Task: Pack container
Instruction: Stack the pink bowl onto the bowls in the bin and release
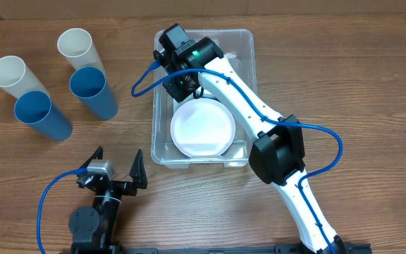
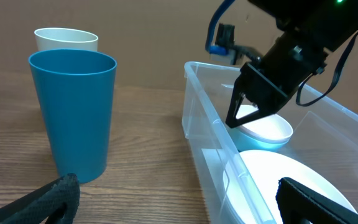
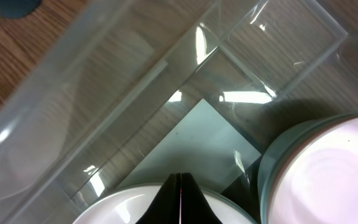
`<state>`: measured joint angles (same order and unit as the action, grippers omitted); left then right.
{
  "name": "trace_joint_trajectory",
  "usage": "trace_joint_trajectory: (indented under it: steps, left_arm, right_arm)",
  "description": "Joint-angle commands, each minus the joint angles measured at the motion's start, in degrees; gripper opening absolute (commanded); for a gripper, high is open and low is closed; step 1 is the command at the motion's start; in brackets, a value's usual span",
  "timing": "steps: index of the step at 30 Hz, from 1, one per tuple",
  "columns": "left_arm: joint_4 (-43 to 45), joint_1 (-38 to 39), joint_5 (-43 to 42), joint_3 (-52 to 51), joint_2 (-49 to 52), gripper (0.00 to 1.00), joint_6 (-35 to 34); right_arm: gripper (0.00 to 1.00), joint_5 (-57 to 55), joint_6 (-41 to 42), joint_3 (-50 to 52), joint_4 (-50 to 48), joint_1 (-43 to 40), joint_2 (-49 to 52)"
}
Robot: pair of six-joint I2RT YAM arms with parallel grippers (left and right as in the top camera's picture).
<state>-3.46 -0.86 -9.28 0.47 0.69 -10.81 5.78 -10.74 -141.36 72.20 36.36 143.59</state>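
container [image 1: 242, 42], a clear bin with rounded corners, sits on the wooden surface [image 1: 344, 63] right of centre, with its long sides running away from the robot. its near edge lies just ahead of the right arm's dark elbow. a white plate [image 1: 203, 129] fills most of the near half, its rim close to the left wall and the near wall, so little bare floor shows around it. a small white bowl [image 2: 269, 129] sits further in, and to its left the bin is open down to the white label [image 3: 197, 143] on the base. the right end effector [image 1: 182, 86] reaches in over the right wall, well inside the rim. in the right wrist view its fingers [image 3: 180, 199] are pressed together to a thin seam, tips right at the plate's white edge; whether that edge is caught between them cannot be told. the left end effector [image 1: 118, 173] hangs over bare wood near the front edge of the surface, clear of the container's near left corner, its fingers spread wide around nothing. to the left stand four tall cups: a blue cup [image 1: 91, 90] nearest the bin with a clear strip of wood between them, a cream cup [image 1: 75, 44] just behind it, and another blue cup [image 1: 41, 113] and cream cup [image 1: 8, 70] further left. open wood lies to the container's right.
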Motion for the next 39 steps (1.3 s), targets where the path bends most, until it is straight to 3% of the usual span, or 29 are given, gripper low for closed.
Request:
trace_joint_trajectory:
  steps: [1, 28, 36, 37, 39]
  left_arm:
    - [-0.09, -0.28, -0.68, -0.17, -0.44, 1.00, -0.81]
    - [-0.09, -0.28, -0.66, -0.17, -0.44, 1.00, -0.81]
    - [-0.09, -0.28, -0.66, -0.17, -0.44, 1.00, -0.81]
    - [-0.07, -0.28, -0.68, -0.17, -0.44, 1.00, -0.81]
    - [-0.09, -0.28, -0.66, -0.17, -0.44, 1.00, -0.81]
  right_arm:
    - [0.04, 0.72, 0.22, 0.31, -1.29, -0.76, 1.84]
    - [0.04, -4.85, 0.42, 0.31, -4.44, -10.32, 2.47]
    - [0.04, -4.61, 0.20, -1.66, -3.37, -9.01, 2.34]
    - [0.06, -4.63, 0.20, -3.48, -1.88, -8.26, 2.34]
    - [0.19, -4.57, 1.42, -9.86, 3.02, -6.12, 1.60]
